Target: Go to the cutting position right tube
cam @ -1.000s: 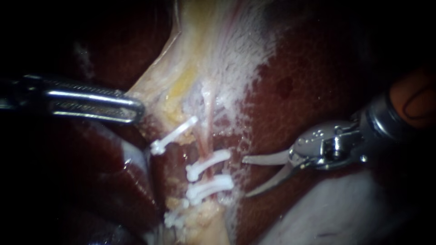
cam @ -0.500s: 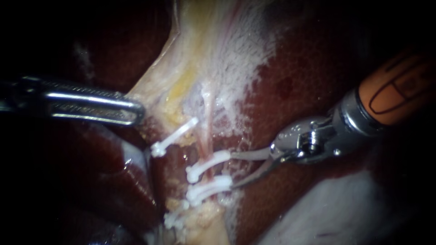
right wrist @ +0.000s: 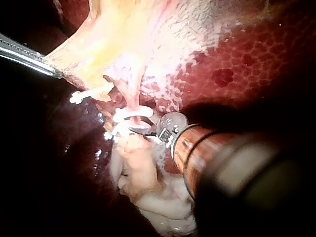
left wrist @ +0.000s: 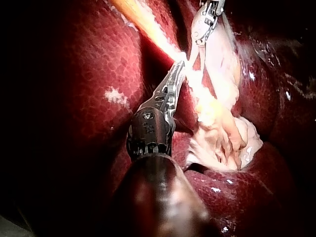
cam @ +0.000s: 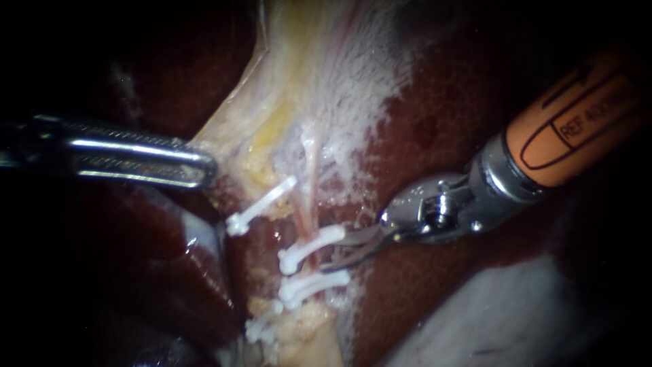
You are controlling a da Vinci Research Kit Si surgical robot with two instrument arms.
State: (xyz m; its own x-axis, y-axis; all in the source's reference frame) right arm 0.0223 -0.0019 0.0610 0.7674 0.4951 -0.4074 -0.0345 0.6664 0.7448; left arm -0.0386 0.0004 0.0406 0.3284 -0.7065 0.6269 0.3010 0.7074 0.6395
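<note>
Right tube [cam: 307, 211] runs between two white clips [cam: 311, 246], the right tool [cam: 331, 255] poised there with blades apart; drift could nick a clip, and the left tool [cam: 204, 165], clamped on pale tissue [cam: 238, 129], could slip.

My left instrument [left wrist: 178, 67] grips pale tissue [left wrist: 217, 113] over liver [left wrist: 89, 74], right instrument [left wrist: 196, 54] just ahead.

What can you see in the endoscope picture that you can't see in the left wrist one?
Only the endoscope view shows the white clips on the tubes. Only the left wrist view shows the joint and dark shaft of the left instrument, from behind. Both show the red liver, the left instrument holding pale tissue, and the right instrument with open blades.
</note>
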